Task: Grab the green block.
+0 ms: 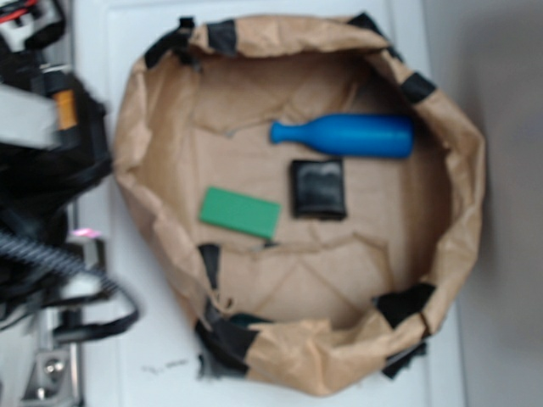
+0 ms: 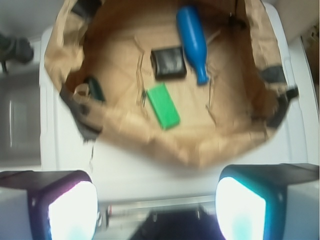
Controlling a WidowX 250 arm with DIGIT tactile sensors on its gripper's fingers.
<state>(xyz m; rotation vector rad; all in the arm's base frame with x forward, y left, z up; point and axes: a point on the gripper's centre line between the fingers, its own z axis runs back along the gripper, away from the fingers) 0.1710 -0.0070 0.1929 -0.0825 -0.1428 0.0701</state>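
The green block is a flat bright-green slab lying on the brown paper floor of a crumpled paper basin, left of centre. In the wrist view the green block lies far ahead, beyond the basin's near rim. My gripper is open, its two pale pads wide apart with nothing between them, hovering over the white surface outside the basin. In the exterior view the arm is a dark blur at the left edge, and its fingers cannot be made out.
A blue bottle lies on its side at the back of the basin, and a black square pad sits just right of the block. Black tape patches hold the raised paper rim. The basin rests on a white table.
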